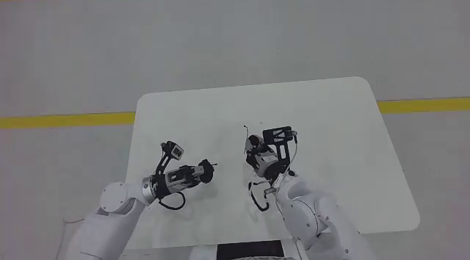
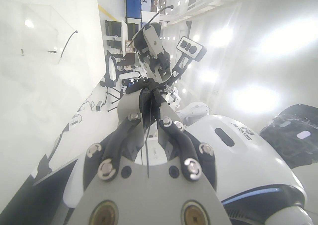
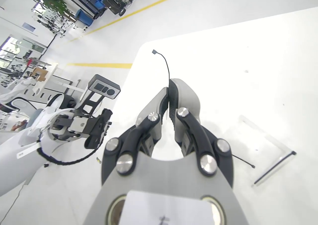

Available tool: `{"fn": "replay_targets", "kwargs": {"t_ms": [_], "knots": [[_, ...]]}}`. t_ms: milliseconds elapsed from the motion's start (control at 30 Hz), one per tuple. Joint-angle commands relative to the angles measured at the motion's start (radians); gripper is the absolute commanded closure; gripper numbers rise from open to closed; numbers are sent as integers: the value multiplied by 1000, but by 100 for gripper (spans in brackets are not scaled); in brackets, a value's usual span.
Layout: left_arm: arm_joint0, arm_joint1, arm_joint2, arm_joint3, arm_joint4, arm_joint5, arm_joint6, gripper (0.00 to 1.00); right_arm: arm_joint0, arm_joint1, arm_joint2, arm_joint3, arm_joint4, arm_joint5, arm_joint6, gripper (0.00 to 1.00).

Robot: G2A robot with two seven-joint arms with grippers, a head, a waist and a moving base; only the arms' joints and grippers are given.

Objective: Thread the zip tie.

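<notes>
Zip tie (image 3: 167, 64) — thin curved black strip — in right pincer (image 3: 169, 88)

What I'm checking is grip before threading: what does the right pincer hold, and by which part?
The right pincer is shut on a thin black plastic zip tie, gripped on its strap, the small head end curving free beyond.

Table (image 1: 330, 113) under my arms | left gripper (image 1: 208, 169) over its near-left part, thin strip (image 2: 149, 136) in it | right gripper (image 1: 252, 142) further right, apart | zip tie (image 3: 166, 64) in it, pointing to far edge
</notes>
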Motion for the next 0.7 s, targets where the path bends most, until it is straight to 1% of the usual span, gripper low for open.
{"fn": "replay_targets", "kwargs": {"t_ms": [0,100,167,300,433,567,667], "knots": [[0,0,0,0,0,0,0,100,0,0,0,0,0,0,0,100],[0,0,0,0,0,0,0,100,0,0,-2,0,2,-4,-3,100],[0,0,0,0,0,0,0,100,-2,0,-16,8,-11,-16,-39,100],[0,0,0,0,0,0,0,100,-15,-5,-60,14,-13,-10,-126,100],[0,0,0,0,0,0,0,100,-27,-9,-101,33,-20,-17,-217,100],[0,0,0,0,0,0,0,100,-40,-11,-118,49,-12,-22,-303,100],[0,0,0,0,0,0,0,100,-41,-11,-118,50,-14,-22,-309,100]]}}
